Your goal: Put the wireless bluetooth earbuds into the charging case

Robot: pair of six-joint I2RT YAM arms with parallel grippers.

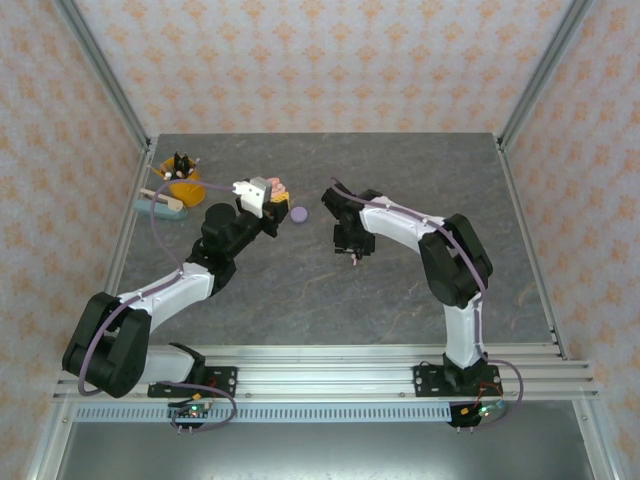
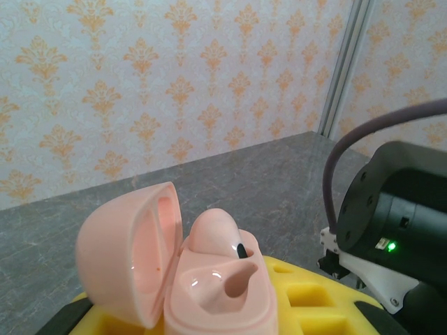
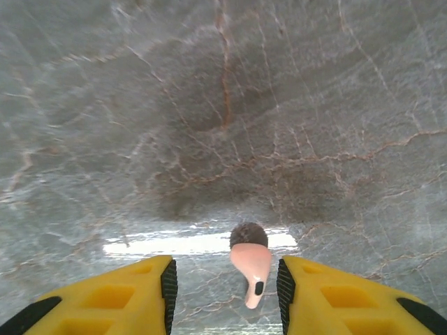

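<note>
Tabletop of grey veined stone (image 1: 400, 300) spreads beneath both claws. Above it, the left claw (image 1: 268, 197) is clamped on a salmon-pink rounded plastic charging case (image 2: 209, 296). The case sits between the claw's yellow fingers (image 2: 276, 269) with its hinged lid (image 2: 129, 251) swung open to one side. A rounded pink form with a small dark mark stands in the case's base; whether it is a seated bud I cannot tell. Just beside that claw, toward the right arm, a lilac round disc-shaped case (image 1: 299, 213) lies on the stone. The right claw (image 3: 225, 283) points down at the table with its yellow fingers apart. Between them is a tiny salmon-pink stemmed earbud (image 3: 250, 264) with a dark tip, close by one black pad and clear of the other.
</note>
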